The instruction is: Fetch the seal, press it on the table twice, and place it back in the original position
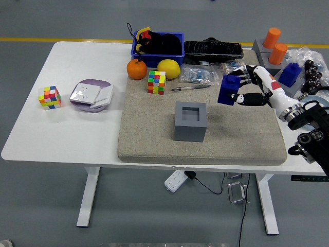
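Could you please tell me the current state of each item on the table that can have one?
Blue seal: held clear above the mat, tilted.
Right robot hand: closed around the blue seal.
Grey holder: upright on the mat, socket empty.
Second blue seal: seated in its grey holder at the right.
Orange seals: standing upright in their holder.
Pen: lying flat on the mat.
Blue bin: filled with dark items.
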You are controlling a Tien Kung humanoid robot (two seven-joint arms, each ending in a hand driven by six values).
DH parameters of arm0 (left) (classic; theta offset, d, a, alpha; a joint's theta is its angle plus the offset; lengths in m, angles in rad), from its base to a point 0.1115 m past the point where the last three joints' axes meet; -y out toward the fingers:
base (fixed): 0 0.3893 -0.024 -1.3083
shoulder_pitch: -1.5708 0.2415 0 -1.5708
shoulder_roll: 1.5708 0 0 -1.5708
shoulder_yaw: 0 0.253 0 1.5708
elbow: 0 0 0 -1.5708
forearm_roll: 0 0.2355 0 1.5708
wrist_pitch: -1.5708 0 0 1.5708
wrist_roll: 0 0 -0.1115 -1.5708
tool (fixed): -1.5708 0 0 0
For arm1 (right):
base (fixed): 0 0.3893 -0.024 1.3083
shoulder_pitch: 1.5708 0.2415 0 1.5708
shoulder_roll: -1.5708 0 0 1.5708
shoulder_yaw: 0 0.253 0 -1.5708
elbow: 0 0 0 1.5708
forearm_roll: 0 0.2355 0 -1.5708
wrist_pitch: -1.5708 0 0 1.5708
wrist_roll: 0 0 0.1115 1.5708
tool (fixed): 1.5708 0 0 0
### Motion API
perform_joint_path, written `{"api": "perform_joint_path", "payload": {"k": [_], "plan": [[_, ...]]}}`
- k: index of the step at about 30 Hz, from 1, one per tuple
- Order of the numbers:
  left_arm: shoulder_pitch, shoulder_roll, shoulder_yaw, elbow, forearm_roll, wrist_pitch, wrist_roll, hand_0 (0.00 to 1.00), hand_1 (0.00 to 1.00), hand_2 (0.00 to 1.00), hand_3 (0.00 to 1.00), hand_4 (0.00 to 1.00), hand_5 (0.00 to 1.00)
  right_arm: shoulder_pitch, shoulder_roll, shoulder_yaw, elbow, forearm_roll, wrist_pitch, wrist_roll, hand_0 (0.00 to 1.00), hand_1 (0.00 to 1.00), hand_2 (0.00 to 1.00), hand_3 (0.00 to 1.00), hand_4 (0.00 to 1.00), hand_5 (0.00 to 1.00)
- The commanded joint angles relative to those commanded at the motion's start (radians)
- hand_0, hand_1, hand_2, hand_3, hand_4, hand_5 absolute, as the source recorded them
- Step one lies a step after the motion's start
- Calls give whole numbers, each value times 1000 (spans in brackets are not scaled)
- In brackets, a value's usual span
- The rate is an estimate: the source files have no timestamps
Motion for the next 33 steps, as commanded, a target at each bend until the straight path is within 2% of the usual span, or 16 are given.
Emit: {"api": "perform_joint_path", "payload": {"k": [3,7,13,20,33], "plan": [[1,-1,1,0,-2,0,0,793,742,736,761,622,438,0,1,-31,60,17,8,-11,516,405,425,411,709,2],[0,-2,-1,-1,0,0,0,793,742,736,761,622,438,14,14,-91,74,35,14,-14,516,405,425,411,709,2],[-2,-1,0,-1,0,0,0,792,744,736,761,622,438,53,61,-165,12,63,12,-1,516,406,424,409,709,2],[-3,-1,9,-1,-5,-1,0,793,742,736,761,621,440,96,101,-208,-60,89,9,13,516,406,425,407,709,2],[-6,0,14,-2,-6,0,0,793,743,736,761,621,439,134,112,-262,-139,107,14,21,514,405,423,406,714,2]]}}
